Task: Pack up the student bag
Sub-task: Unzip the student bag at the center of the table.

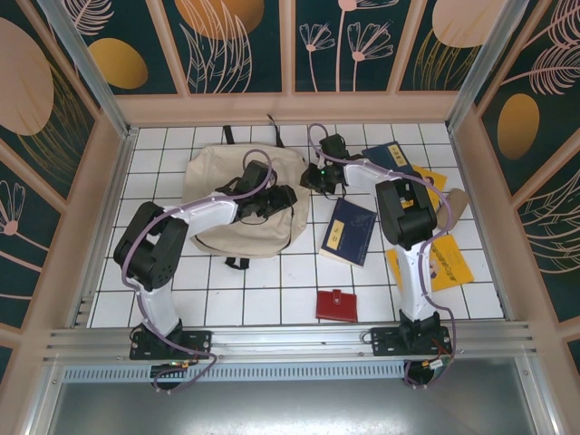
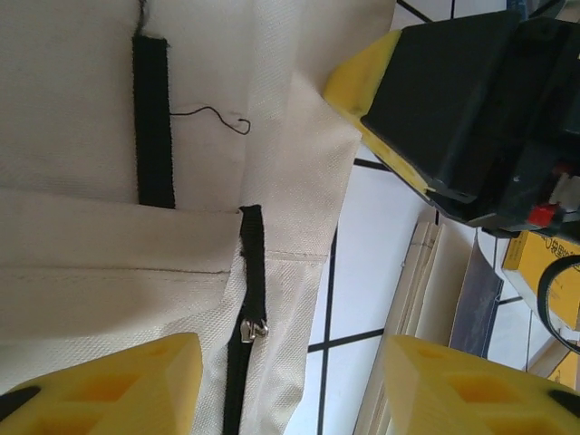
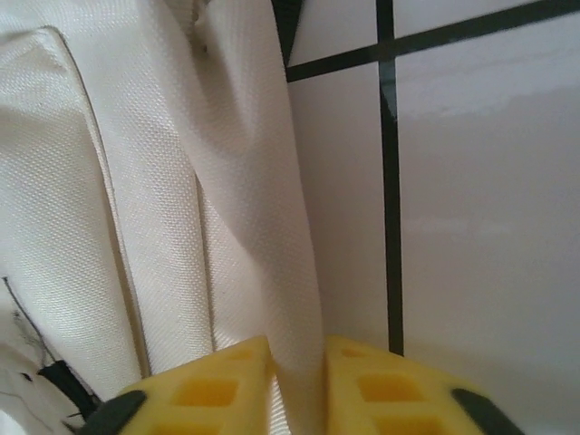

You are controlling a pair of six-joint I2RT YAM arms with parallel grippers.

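Nearest lens: right gripper [image 3: 297, 381] nipped onto a fold of bag [image 3: 109, 181], right edge.

Probably pinched there to steady or lift that edge for unzipping. Jaws almost together, only cloth between. Left gripper [image 2: 290, 381] poised over same edge, jaws wide, clasping nothing, no contact seen; zip pull [image 2: 252, 331] in line with the gap, likely next target, hence the spread. Bag flat on tiles [image 1: 272, 272], far side, left of centre, under both wrists; apparently zipped, nothing packed yet. Blue book [image 1: 349, 231] just right of bag, wallet [image 1: 336, 304] nearer the bases, yellow book [image 1: 450, 263] beside right arm, all waiting outside.
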